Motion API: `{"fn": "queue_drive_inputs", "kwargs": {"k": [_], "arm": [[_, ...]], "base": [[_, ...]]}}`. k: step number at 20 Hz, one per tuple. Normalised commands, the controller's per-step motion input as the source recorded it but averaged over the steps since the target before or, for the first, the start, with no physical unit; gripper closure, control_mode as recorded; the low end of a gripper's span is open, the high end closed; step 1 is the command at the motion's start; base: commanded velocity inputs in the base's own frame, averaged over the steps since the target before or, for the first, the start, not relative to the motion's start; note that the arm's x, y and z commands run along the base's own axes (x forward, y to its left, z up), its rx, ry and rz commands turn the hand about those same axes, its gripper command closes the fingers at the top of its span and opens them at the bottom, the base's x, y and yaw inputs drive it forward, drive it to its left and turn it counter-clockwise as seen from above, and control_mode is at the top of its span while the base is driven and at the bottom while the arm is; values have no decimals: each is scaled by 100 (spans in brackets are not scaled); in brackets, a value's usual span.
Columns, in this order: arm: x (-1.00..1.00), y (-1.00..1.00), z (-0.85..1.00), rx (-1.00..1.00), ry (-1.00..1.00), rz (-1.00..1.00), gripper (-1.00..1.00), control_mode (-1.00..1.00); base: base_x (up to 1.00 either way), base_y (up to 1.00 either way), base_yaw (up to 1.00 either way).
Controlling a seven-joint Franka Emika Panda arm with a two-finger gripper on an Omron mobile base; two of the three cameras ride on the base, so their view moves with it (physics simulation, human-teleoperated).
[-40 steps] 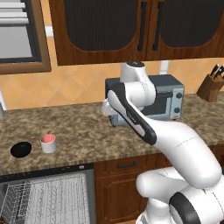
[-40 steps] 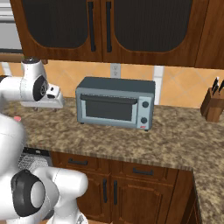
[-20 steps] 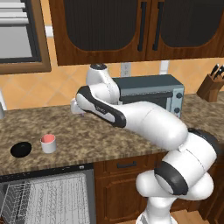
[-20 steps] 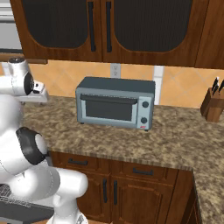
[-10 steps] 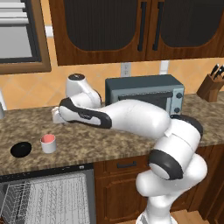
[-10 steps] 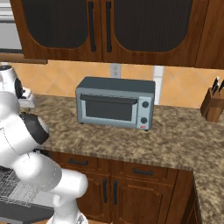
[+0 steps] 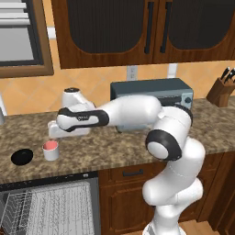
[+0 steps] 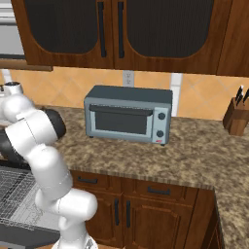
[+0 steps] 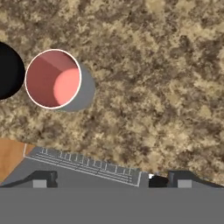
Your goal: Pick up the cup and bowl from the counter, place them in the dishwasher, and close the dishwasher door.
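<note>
The white cup [image 7: 51, 150] with its pinkish-red inside stands on the speckled counter [image 7: 119, 149], and the black bowl [image 7: 22, 156] lies just left of it. My gripper [image 7: 64, 136] hovers above the counter, a little right of and in front of the cup. In the hand view the cup [image 9: 53, 78] sits at the upper left and the bowl [image 9: 8, 70] is cut off by the left edge. My gripper [image 9: 111, 180] is open, its dark fingertips [image 9: 43, 179] wide apart with nothing between them. Below the counter the dishwasher [image 7: 46, 206] stands open, its wire rack showing.
A grey-blue toaster oven [image 7: 151, 92] stands at the back of the counter behind my arm, with a knife block [image 7: 220, 89] at the far right. The open dishwasher door [image 8: 24, 233] and the rack [image 8: 14, 194] jut out beside my base. Dark wall cabinets hang above.
My arm has swung left along the counter, from in front of the toaster oven to a spot over the counter beside the cup. The cup and bowl have stayed put.
</note>
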Motion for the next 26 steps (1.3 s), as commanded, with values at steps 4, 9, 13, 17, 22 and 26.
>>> {"fn": "queue_drive_inputs", "kwargs": {"k": [4,9,13,17,22,26], "arm": [[24,37,-32,-1,5,-1,-100,-100],[44,2,-7,0,1,0,-100,-100],[29,0,-27,0,4,0,-100,-100],[18,31,-45,0,1,0,-100,-100],[23,32,-32,0,0,0,-100,-100],[41,22,-12,0,0,0,-100,-100]], "base": [[0,0,0],[0,0,0],[0,0,0],[0,0,0],[0,0,0],[0,0,0]]}}
